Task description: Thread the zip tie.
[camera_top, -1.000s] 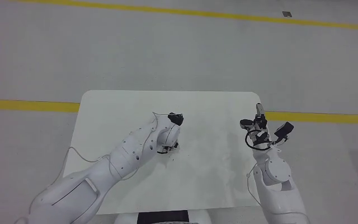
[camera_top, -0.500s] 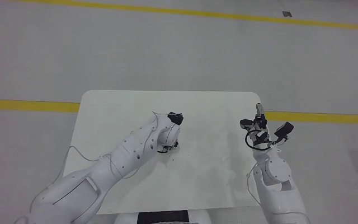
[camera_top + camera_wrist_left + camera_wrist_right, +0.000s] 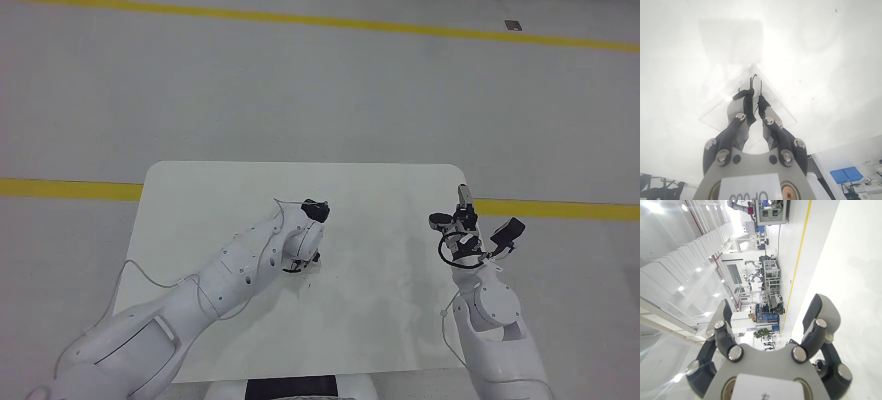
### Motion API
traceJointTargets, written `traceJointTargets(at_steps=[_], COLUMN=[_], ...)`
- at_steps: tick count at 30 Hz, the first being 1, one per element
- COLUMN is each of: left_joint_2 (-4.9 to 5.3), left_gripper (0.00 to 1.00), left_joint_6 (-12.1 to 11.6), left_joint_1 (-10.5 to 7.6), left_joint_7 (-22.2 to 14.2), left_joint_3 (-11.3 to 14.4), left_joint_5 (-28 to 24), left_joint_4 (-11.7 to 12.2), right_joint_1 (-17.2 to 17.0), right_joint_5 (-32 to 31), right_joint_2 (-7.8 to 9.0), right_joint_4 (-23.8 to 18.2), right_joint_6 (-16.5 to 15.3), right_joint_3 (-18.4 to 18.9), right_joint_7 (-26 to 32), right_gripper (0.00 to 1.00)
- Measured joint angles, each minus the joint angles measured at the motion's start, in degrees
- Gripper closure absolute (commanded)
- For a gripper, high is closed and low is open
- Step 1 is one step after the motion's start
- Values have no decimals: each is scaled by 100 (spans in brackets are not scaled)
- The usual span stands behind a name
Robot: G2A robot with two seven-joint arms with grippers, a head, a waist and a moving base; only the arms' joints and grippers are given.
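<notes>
A thin black zip tie [image 3: 752, 81] lies on a clear flat plate [image 3: 780, 111] on the white table [image 3: 200, 220]. My left gripper [image 3: 756, 96] points down at the plate near the table's middle [image 3: 308, 266]. Its black-taped fingertips are pinched together on the tie, whose strands run between them and stick out beyond the tips. My right gripper [image 3: 770, 306] is held up at the table's right edge [image 3: 473, 224], open, with nothing between its fingers, and faces out toward the room.
The plate's edges [image 3: 708, 121] are hard to see against the white tabletop. A few small dark specks [image 3: 800, 81] lie near it. Yellow floor lines [image 3: 60, 188] run behind the table.
</notes>
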Motion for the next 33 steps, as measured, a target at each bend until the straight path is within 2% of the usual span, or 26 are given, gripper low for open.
traceJointTargets(at_steps=[7,10,14,19,27,33], left_joint_2=[-4,-11,-18,-22,9,47], left_gripper=[89,91,100,100,100,100], left_joint_6=[-26,-30,-36,-27,41,40], left_joint_1=[-13,-25,-39,-48,-9,101], left_joint_7=[4,6,13,26,-39,-145], left_joint_3=[-1,7,14,25,-2,-129], left_joint_5=[-44,-62,-88,-94,44,263], left_joint_4=[98,131,165,164,-40,-258], right_joint_1=[0,0,0,0,0,0], right_joint_5=[0,0,0,0,0,0], right_joint_2=[0,0,0,0,0,0], right_joint_4=[0,0,0,0,0,0], right_joint_6=[0,0,0,0,0,0], right_joint_3=[0,0,0,0,0,0], right_joint_7=[0,0,0,0,0,0], right_gripper=[0,0,0,0,0,0])
